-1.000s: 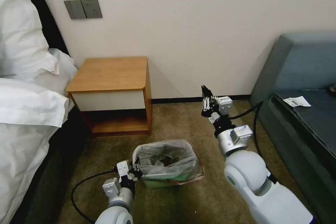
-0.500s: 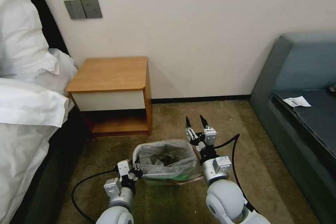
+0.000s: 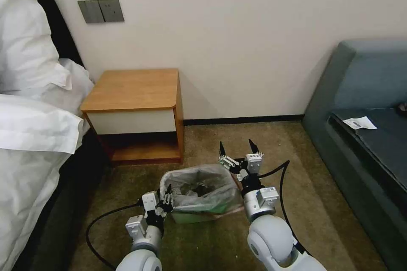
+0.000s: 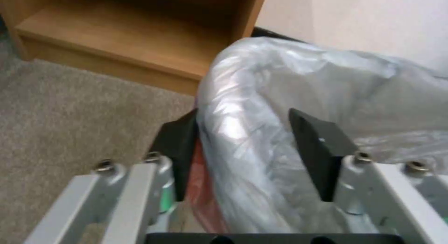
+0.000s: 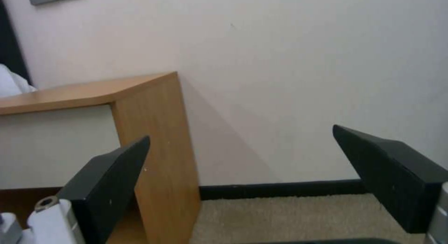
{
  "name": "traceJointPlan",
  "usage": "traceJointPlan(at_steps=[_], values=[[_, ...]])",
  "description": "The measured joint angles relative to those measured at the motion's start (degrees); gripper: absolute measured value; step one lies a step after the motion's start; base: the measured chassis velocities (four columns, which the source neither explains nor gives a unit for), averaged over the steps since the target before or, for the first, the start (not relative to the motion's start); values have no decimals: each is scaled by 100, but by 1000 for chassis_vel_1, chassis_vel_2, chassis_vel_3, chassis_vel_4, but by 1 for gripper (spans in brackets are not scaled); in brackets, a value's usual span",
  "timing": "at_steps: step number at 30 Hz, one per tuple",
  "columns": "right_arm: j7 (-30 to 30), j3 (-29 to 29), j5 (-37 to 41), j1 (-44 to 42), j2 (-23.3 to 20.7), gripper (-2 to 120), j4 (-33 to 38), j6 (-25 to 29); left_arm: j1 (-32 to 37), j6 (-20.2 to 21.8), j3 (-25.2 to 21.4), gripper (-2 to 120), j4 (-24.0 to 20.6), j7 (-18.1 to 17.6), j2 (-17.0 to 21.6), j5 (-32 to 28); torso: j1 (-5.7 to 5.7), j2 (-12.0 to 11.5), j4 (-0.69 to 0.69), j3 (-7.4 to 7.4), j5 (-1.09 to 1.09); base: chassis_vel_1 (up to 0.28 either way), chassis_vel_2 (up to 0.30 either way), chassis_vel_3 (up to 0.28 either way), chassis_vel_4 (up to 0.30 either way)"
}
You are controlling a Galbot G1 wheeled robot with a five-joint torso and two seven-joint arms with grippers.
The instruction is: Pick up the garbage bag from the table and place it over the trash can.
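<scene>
Bag (image 3: pixel 199 190): draped over the bin (image 3: pixel 193 217) on the carpet, beside the nightstand (image 3: pixel 135 115) | left gripper (image 4: pixel 254 151): jaws part-open astride the film | right gripper (image 3: pixel 238 152): wide, empty, by the far rim | risk: we judge a snagged pull could tear film or tip the bin.

Silvery-grey film with a pink rim on the garbage bag (image 3: pixel 199 190) between the black fingers (image 4: pixel 180 146) of the left gripper (image 4: pixel 252 153); pale green trash can (image 3: pixel 199 216) beneath; orange-brown table (image 3: pixel 133 112), cream-fronted, beyond.
</scene>
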Motion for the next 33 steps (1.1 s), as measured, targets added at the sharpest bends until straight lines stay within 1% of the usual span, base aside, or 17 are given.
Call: traceJointPlan(at_steps=[6, 7, 9, 10, 12, 17, 20, 21, 22, 24, 25, 26, 27, 28, 29, 30, 33], values=[[-9, 2, -5, 17, -2, 100, -5, -9, 7, 0, 5, 74, -8, 5, 3, 9, 0, 0, 0, 0, 0, 0, 0, 0, 0], [-9, 2, -5, 17, -2, 100, -5, -9, 7, 0, 5, 74, -8, 5, 3, 9, 0, 0, 0, 0, 0, 0, 0, 0, 0], [-16, 4, -8, 29, 1, 100, -6, -15, 22, -4, 7, 88, -24, 35, 10, 44, 0, 0, 0, 0, 0, 0, 0, 0, 0], [-16, 4, -8, 29, 1, 100, -6, -15, 22, -4, 7, 88, -24, 35, 10, 44, 0, 0, 0, 0, 0, 0, 0, 0, 0], [-26, 5, -21, 34, 11, 100, -6, -19, 30, -50, 1, 97, -27, 85, 30, 118, 0, 0, 0, 0, 0, 0, 0, 0, 0], [-59, -3, -54, 27, 24, 100, -13, -19, 25, -361, -41, 100, 15, 171, 97, 342, 0, 0, 0, 0, 0, 0, 0, 0, 0], [-125, -33, -65, -2, 51, 100, -59, 15, 49, -970, -81, 100, -6, 314, 182, 607, 0, 0, 0, 0, 0, 0, 0, 0, 0], [-125, -33, -65, -2, 51, 100, -59, 15, 49, -970, -81, 100, -6, 314, 182, 607, 0, 0, 0, 0, 0, 0, 0, 0, 0], [-150, -46, -76, -4, 79, 100, -93, 37, 66, -1228, -93, 100, -31, 433, 205, 689, 0, 0, 0, 0, 0, 0, 0, 0, 0], [-171, -66, -100, -5, 103, 100, -121, 51, 78, -1342, -98, 100, -34, 484, 222, 726, 0, 0, 0, 0, 0, 0, 0, 0, 0], [-201, -87, -124, -11, 122, 100, -148, 67, 70, -1568, -109, 100, -6, 509, 229, 741, 0, 0, 0, 0, 0, 0, 0, 0, 0], [-255, -105, -141, -26, 147, 100, -171, 113, 17, -2002, -130, 100, 131, 549, 202, 825, 0, 0, 0, 0, 0, 0, 0, 0, 0], [-340, -122, -198, -57, 188, 100, -236, 217, -79, -2638, -156, 100, 348, 632, 141, 898, 0, 0, 1, 0, 0, 0, 0, 0, 0], [-340, -122, -198, -57, 188, 100, -236, 217, -79, -2638, -156, 100, 348, 632, 141, 898, 0, 0, 1, 0, 0, 0, 0, 0, 0], [-422, -123, -325, -89, 237, 100, -315, 330, -179, -3152, -183, 100, 552, 726, 82, 935, 0, 0, 0, 0, 0, 0, 0, 0, 0], [-480, -120, -458, -116, 281, 100, -388, 442, -236, -3404, -194, 100, 672, 781, 40, 956, 0, 0, 0, 0, -1, 0, 0, 0, 0], [-509, -86, -742, -150, 378, 100, -551, 632, -304, -3671, -209, 100, 803, 799, 9, 948, 0, 0, -1, 0, 1, 0, 0, 0, 0]])
